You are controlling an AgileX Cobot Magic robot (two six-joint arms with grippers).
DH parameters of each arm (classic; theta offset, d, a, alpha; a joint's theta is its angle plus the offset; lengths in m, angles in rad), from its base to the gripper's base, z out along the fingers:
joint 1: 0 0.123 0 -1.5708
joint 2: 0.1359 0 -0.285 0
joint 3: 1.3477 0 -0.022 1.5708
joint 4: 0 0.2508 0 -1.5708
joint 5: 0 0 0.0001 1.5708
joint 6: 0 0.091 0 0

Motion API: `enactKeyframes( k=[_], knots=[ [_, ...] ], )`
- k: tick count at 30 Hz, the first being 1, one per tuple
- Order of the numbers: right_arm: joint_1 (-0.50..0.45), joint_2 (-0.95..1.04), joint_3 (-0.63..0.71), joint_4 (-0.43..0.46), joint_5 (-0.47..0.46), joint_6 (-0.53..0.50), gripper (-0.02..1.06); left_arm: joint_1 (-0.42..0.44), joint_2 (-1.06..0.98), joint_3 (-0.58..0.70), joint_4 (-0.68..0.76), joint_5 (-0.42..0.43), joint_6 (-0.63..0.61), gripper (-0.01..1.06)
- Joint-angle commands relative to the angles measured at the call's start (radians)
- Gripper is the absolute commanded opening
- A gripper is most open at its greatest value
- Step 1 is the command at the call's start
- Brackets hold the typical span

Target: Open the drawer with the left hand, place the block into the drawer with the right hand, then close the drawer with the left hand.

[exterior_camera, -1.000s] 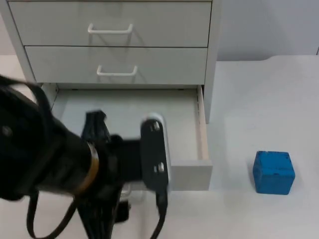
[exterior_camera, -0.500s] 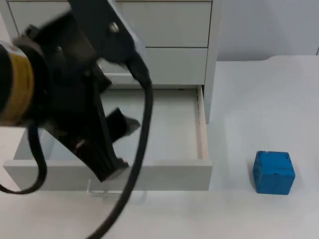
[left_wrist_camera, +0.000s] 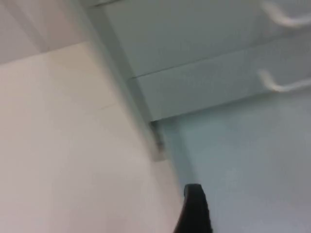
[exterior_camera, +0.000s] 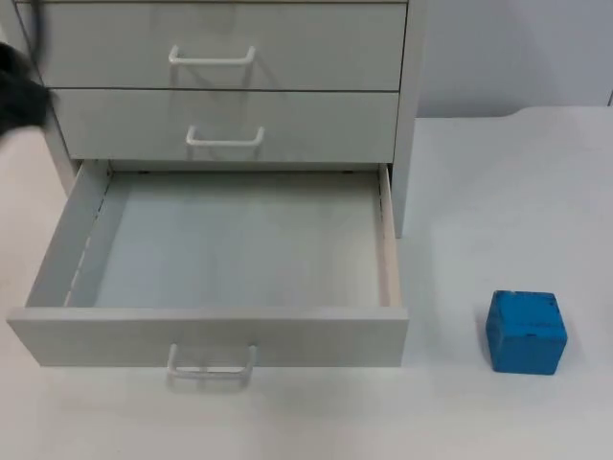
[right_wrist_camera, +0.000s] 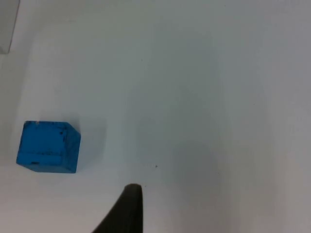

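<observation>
From the top view, at nine o'clock my left hand (exterior_camera: 17, 91) sat off beside the cabinet; I couldn't tell whether it was spread. The bottom drawer (exterior_camera: 206, 335) stood pulled out and bare inside. At four o'clock the blue block (exterior_camera: 525, 332) rested on the worktop (exterior_camera: 498, 192), well apart from the drawer. I judged the pick came next: bring the right hand (right_wrist_camera: 127, 213), its state untellable, down square over the block's flat sides. The right wrist view showed the block's side face; the left wrist view showed the cabinet's corner post (left_wrist_camera: 131, 97).

Block (exterior_camera: 525, 332) lies right of open drawer (exterior_camera: 206, 337).
</observation>
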Motion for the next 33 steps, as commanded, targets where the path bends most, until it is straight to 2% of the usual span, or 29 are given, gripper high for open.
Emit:
enactKeyframes(
  k=[1, 2, 3, 7, 8, 10, 13, 18, 24, 30, 33],
  knots=[
    [-0.005, -0.005, 0.001, 0.003, -0.003, -0.008, 1.05, 0.077, -0.047, -0.018, -0.155, 0.073, 0.086, 0.62],
    [-0.005, -0.005, 0.001, 0.003, -0.003, -0.008, 1.05, 0.11, -0.069, -0.029, -0.215, 0.121, 0.144, 0.62],
    [-0.005, -0.005, 0.001, 0.003, -0.003, -0.008, 1.05, 0.11, -0.069, -0.029, -0.215, 0.121, 0.144, 0.62],
    [-0.005, -0.005, 0.001, 0.003, -0.003, -0.008, 1.05, 0.206, -0.127, -0.054, -0.333, 0.303, 0.246, 0.62],
    [-0.005, -0.005, 0.001, 0.003, -0.003, -0.008, 1.05, 0.206, -0.127, -0.054, -0.333, 0.303, 0.246, 0.62],
    [-0.005, -0.005, 0.001, 0.005, -0.003, -0.006, 1.05, 0.241, -0.151, -0.055, -0.402, 0.354, 0.309, 0.62],
    [-0.005, -0.005, 0.001, 0.005, -0.001, 0.0, 1.05, 0.288, -0.208, -0.055, -0.478, 0.385, 0.385, 0.62],
    [-0.005, -0.005, 0.001, 0.005, 0.006, 0.0, 1.05, 0.336, -0.324, -0.055, -0.493, 0.4, 0.385, 0.62],
    [-0.005, -0.005, 0.001, 0.005, 0.014, 0.0, 1.05, 0.339, -0.418, -0.055, -0.52, 0.45, 0.412, 0.62],
    [-0.005, -0.005, 0.001, 0.031, 0.034, -0.013, 1.05, 0.339, -0.555, -0.053, -0.57, 0.57, 0.519, 0.62],
    [-0.005, -0.005, 0.001, 0.043, 0.035, -0.017, 1.05, 0.339, -0.599, -0.053, -0.595, 0.597, 0.568, 0.62]
  ],
)
